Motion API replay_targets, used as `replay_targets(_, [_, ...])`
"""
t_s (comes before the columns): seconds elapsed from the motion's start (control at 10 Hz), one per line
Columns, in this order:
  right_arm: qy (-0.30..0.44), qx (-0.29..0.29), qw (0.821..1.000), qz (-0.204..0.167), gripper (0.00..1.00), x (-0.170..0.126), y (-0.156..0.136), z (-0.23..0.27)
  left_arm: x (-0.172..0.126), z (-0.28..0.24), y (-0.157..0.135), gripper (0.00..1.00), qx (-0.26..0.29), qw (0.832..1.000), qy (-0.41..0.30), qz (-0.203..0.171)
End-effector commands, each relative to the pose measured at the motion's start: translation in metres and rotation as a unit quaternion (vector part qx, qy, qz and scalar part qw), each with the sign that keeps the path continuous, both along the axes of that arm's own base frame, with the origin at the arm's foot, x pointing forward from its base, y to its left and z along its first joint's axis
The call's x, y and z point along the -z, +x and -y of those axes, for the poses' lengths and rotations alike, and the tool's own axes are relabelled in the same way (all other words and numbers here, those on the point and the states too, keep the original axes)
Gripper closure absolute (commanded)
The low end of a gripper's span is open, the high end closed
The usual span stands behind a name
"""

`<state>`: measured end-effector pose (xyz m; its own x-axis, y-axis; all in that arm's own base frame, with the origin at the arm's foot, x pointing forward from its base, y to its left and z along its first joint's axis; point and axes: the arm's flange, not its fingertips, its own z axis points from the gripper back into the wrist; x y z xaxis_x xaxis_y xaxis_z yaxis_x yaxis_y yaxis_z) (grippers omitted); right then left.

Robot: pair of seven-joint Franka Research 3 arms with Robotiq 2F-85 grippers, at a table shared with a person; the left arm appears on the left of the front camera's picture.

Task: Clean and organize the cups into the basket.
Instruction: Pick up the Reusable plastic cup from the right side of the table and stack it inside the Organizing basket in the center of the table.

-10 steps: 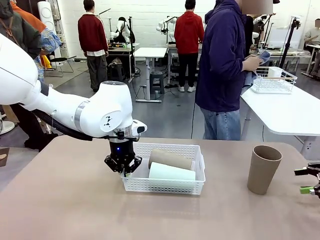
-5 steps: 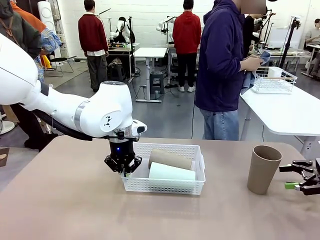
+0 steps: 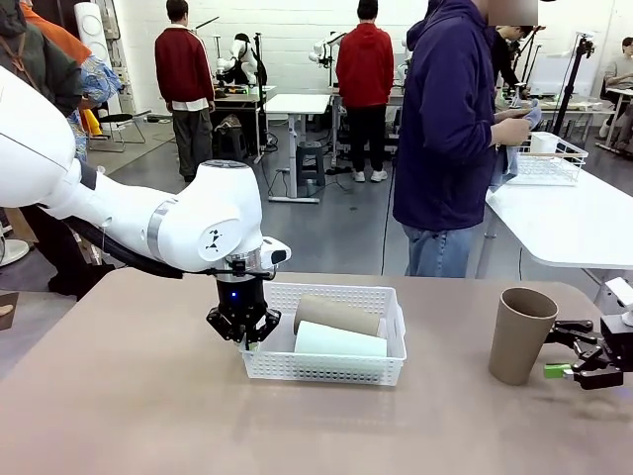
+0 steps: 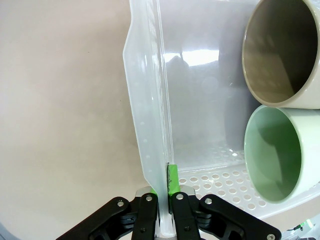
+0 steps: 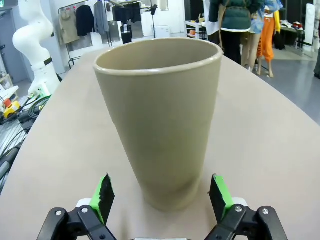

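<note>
The white mesh basket (image 3: 326,368) sits mid-table with two cups lying in it: a tan one (image 3: 336,315) behind a mint-green one (image 3: 339,341). My left gripper (image 3: 243,334) is shut on the basket's left wall. In the left wrist view that wall (image 4: 150,100) runs up from between the closed fingers of the left gripper (image 4: 165,197), with the tan cup (image 4: 282,50) and mint cup (image 4: 280,150) mouths on the right. A third tan cup (image 3: 521,334) stands upright at the right. My right gripper (image 3: 560,350) is open just right of it. In the right wrist view the right gripper (image 5: 161,196) flanks this cup's (image 5: 160,115) base without touching.
A person in a dark blue hoodie (image 3: 445,129) stands at the far side, holding a cloth. Behind to the right, a white table (image 3: 574,223) carries a wire basket (image 3: 539,158). The brown tabletop (image 3: 148,416) is bare at front left.
My right gripper has moved left, from the table's right edge up to the upright tan cup. The left gripper and basket have not moved. The person shifted slightly.
</note>
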<state>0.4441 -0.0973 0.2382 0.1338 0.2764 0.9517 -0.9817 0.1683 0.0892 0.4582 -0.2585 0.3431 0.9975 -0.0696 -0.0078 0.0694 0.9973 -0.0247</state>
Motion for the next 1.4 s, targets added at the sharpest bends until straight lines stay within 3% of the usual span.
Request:
replay_targets(0.0, [0.014,-0.001,1.0,0.002,0.0,0.001,0.004,-0.014,0.001,0.0,-0.001,1.0,0.001,1.0,0.001,-0.001])
replay_targets(1.1, [0.025,-0.051,0.998,-0.004,0.03,0.018,0.008,-0.088,0.001,0.0,-0.001,1.0,0.001,1.0,0.001,-0.001])
replay_targets(1.2, [0.029,-0.056,0.998,-0.004,0.59,0.018,0.008,-0.088,0.001,0.0,-0.001,1.0,0.001,1.0,0.001,-0.001])
replay_targets(1.3, [0.03,-0.058,0.998,-0.002,0.62,0.018,0.007,-0.087,0.001,0.0,-0.001,1.0,0.001,1.0,0.001,-0.001])
